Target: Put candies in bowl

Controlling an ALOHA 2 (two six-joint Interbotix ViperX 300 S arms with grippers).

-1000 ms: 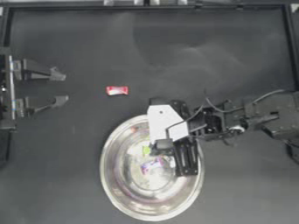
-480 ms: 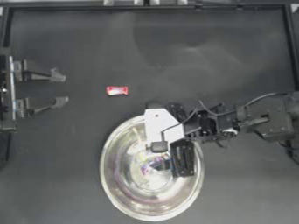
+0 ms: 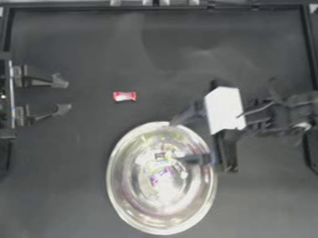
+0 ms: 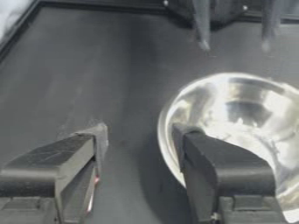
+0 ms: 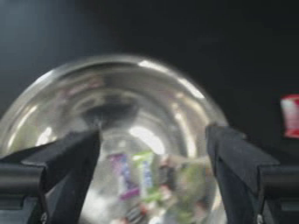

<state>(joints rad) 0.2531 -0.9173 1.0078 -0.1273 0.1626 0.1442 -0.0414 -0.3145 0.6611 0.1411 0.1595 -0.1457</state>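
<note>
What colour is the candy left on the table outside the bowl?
Red candy, clearest in the top view, above the bowl's upper left rim.

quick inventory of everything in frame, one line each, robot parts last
bowl: 1, shiny silver, lower middle of the table
candies inside the bowl: several, purple and green wrappers visible among reflections, exact count unclear
red candy: 1, red, on the table up and left of the bowl, apart from it
table: 1, dark
left end effector: at the left edge, drawn back, jaws open, holding nothing
right end effector: reaching in from the right at the bowl's upper right rim, jaws open, holding nothing
</note>
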